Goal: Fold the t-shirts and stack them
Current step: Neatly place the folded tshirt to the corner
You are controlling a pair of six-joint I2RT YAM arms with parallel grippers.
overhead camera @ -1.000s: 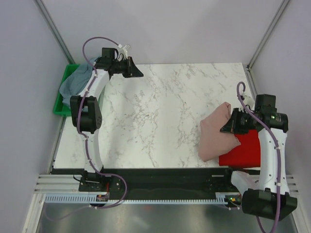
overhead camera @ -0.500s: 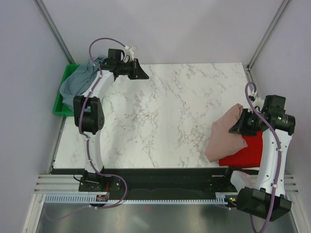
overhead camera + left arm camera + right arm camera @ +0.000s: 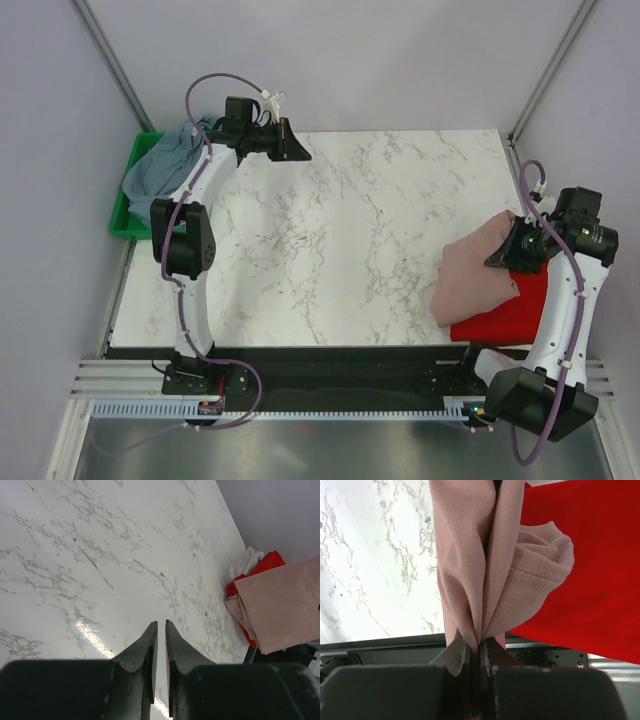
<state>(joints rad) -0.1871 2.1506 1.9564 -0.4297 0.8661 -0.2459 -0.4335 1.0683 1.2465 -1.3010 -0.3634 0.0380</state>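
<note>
Leftmost, far from the red tee (image 3: 512, 316), the grey-blue tee (image 3: 160, 165) is lying unfolded in the bin (image 3: 121, 218). The left end effector (image 3: 161, 626) is hovering nearly closed, empty. The right end effector (image 3: 506, 258) is clamping the folded pink tee (image 3: 472, 278), which is overlapping the red tee's left edge; stacking looks half done.

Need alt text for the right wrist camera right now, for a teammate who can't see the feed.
The right gripper is shut on a bunched fold of the dusty-pink t-shirt, which fills the middle of the view. The red t-shirt lies to the right, partly beneath it, and the white marble table shows on the left.
</note>
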